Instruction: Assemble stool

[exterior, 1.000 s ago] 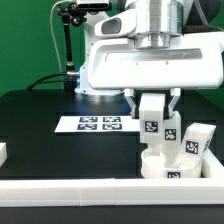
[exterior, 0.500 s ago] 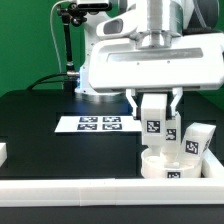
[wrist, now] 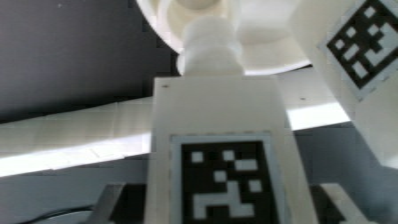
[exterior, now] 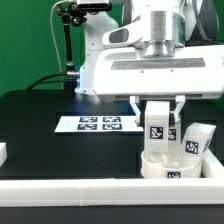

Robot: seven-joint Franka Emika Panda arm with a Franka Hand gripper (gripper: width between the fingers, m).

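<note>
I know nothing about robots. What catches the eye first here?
The end effector grips a short white leg bearing a black-and-white tag, just above the round seat near the exterior view's right. A marker board with printed tags lies flat on the black table, further left.

No words, numbers or brands are legible. The only printed signs are black-and-white square tags: one on each of the two upright legs [exterior: 157, 124], one on the round seat [exterior: 168, 168], some on a third leg [exterior: 197, 140] at the exterior view's right, and several on the marker board [exterior: 98, 124].
</note>
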